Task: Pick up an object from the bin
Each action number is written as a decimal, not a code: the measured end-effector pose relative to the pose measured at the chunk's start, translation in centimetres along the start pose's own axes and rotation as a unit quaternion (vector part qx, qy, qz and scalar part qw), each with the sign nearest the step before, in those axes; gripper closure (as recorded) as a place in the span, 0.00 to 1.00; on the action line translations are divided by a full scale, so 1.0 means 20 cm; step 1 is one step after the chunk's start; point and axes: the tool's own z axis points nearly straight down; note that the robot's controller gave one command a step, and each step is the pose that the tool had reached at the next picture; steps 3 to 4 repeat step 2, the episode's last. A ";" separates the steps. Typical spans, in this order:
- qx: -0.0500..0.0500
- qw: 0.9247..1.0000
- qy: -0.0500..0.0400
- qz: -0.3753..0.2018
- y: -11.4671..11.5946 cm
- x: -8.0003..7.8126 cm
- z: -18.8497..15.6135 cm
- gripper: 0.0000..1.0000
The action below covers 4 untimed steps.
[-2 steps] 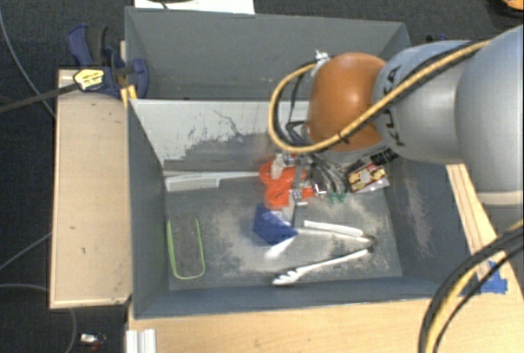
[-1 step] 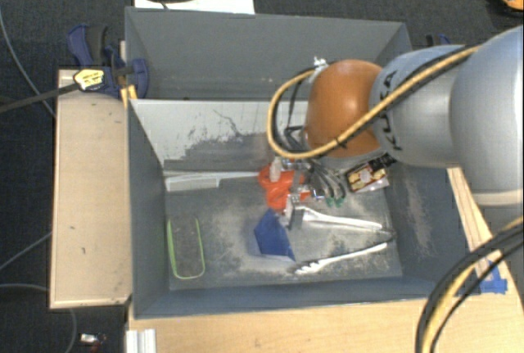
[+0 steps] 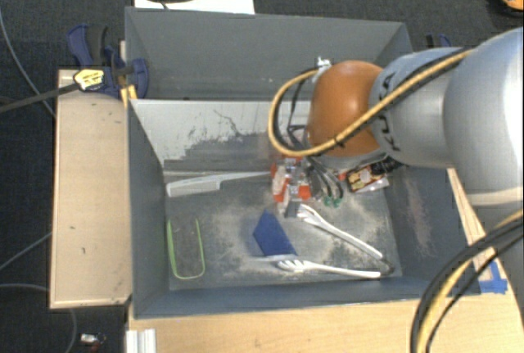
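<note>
On the near-left floor of the grey bin [image 3: 147, 179] lies a clear, green-rimmed case [image 3: 186, 248], with a long white comb [image 3: 205, 182] farther back. A blue wedge [image 3: 273, 235] sits mid-floor. The gripper [image 3: 288, 192] hangs low just beyond it, beside the head of a white plastic fork [image 3: 344, 235]; whether it is open or closed cannot be told. A second white utensil [image 3: 336, 269] lies along the near wall.

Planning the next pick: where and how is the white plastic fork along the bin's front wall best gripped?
Probably mid-handle, coming straight down from above: the fork lies flat and its handle is thin and bare, while its head lies close by the blue piece. The front wall is near, so room is tight.
</note>
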 end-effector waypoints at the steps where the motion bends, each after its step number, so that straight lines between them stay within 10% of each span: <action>1: 0.000 1.000 0.000 0.000 0.00 0.00 0.00 1.00; 2: 0.000 0.999 -0.002 -0.033 0.06 0.00 -0.72 1.00; 4: 0.000 0.999 -0.002 -0.033 0.06 0.00 -0.72 1.00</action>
